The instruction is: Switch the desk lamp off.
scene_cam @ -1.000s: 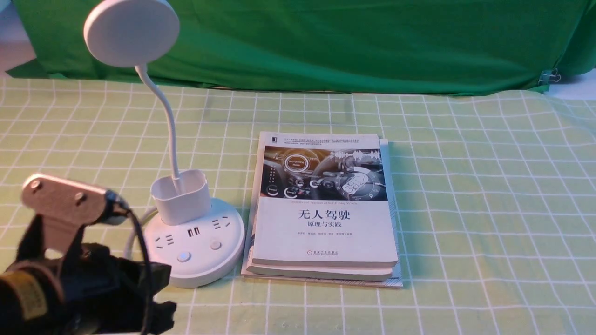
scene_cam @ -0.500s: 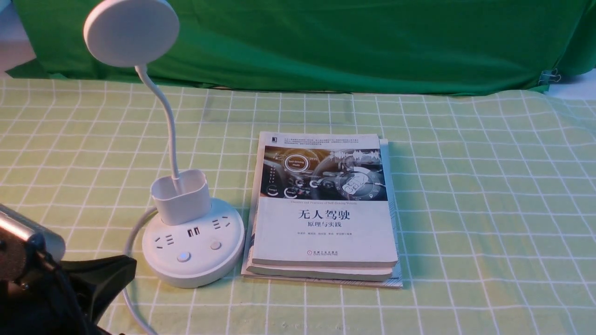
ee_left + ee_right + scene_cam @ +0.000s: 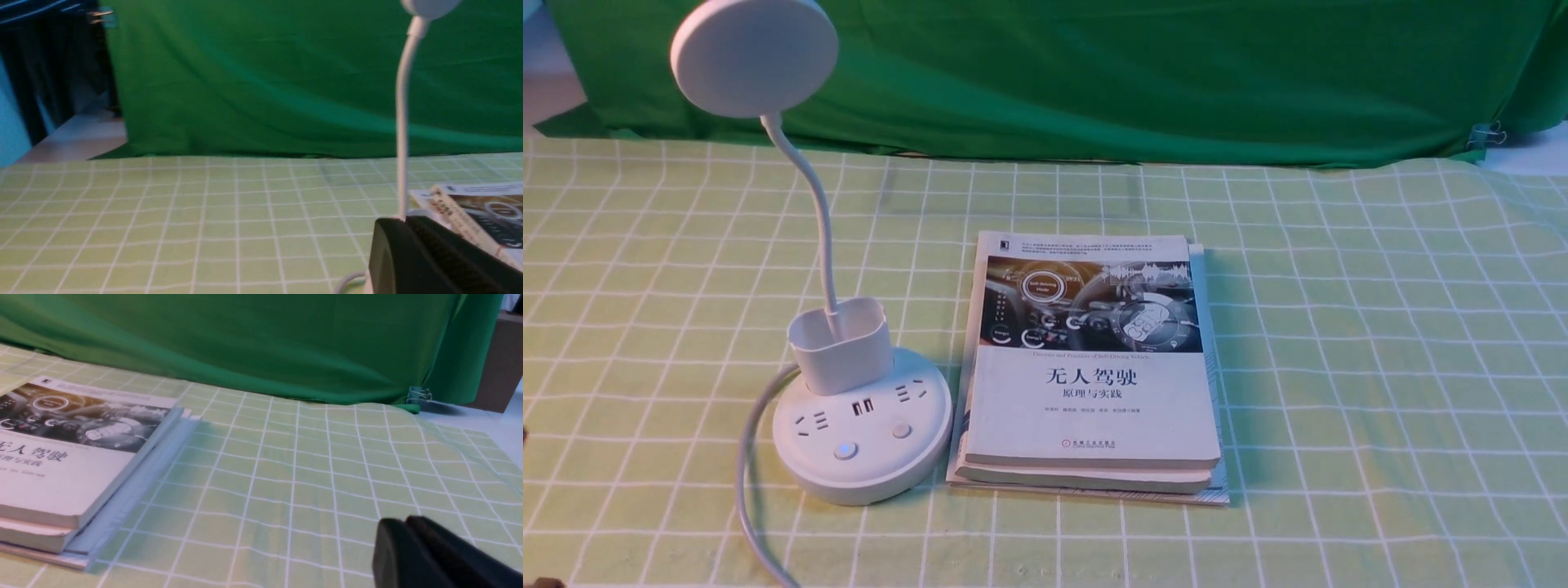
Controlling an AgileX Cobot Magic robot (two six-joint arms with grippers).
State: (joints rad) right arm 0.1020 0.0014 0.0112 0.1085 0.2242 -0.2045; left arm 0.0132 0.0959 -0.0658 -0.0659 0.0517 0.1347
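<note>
I see the lamp [image 3: 849, 384] upright on the surface [image 3: 1339, 367], its base touching a stack of books [image 3: 1090, 367]. Left jaws [image 3: 408, 245]: the 2 black fingers meet, nothing held; the lamp's neck rises just beyond them. Right jaws [image 3: 406, 543]: pressed together, empty, well apart from the lamp, books off to one side.

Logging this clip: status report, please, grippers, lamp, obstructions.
Left gripper shut, empty, short of the desk lamp. Right gripper shut, empty. Books beside lamp base; buttons unobstructed.
</note>
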